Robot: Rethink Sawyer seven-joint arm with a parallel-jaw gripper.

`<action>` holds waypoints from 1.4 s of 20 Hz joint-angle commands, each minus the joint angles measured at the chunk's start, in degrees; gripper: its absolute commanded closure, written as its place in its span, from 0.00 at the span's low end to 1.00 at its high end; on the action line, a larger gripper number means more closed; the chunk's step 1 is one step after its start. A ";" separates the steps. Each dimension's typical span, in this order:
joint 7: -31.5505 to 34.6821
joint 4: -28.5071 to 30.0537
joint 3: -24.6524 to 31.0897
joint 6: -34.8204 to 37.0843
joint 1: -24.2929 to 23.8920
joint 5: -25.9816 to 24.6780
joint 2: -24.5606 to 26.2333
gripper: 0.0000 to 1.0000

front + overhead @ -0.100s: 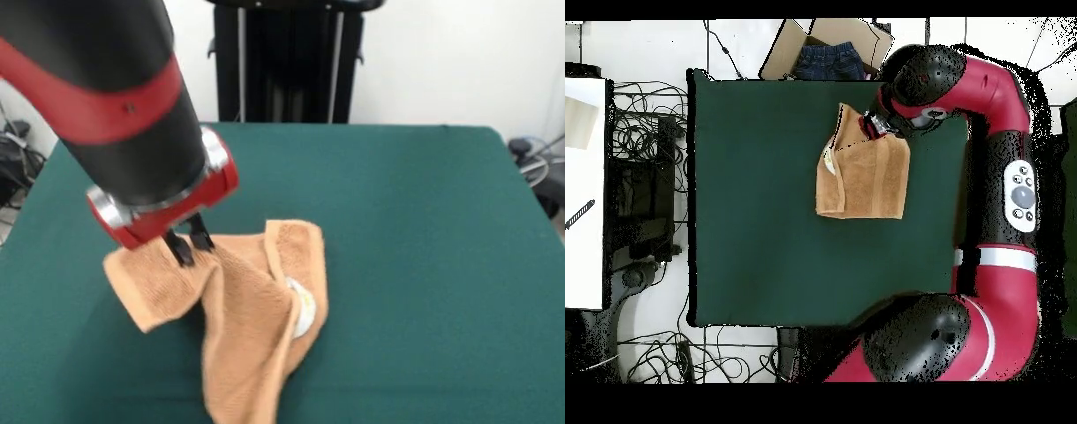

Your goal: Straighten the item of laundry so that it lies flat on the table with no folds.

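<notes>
The item of laundry [256, 327] is a light orange-brown terry towel, crumpled and folded over itself near the front left of the table [424, 230]. A white tag [302, 311] shows on its right fold. My gripper [190, 244] is shut on the towel's upper edge, and the cloth hangs down from it in a tent shape. In the overhead view the towel [862, 180] lies by the table's [765, 200] upper right part, with the gripper [877, 127] at its top edge under the red arm.
A cardboard box holding blue jeans [829, 55] stands just beyond the table's top edge in the overhead view. Cables and dark equipment [645, 190] lie off the left side, beside a white surface [583, 190].
</notes>
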 commanded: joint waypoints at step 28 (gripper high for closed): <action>1.53 22.74 -0.64 -15.66 -4.84 1.55 -8.29 0.00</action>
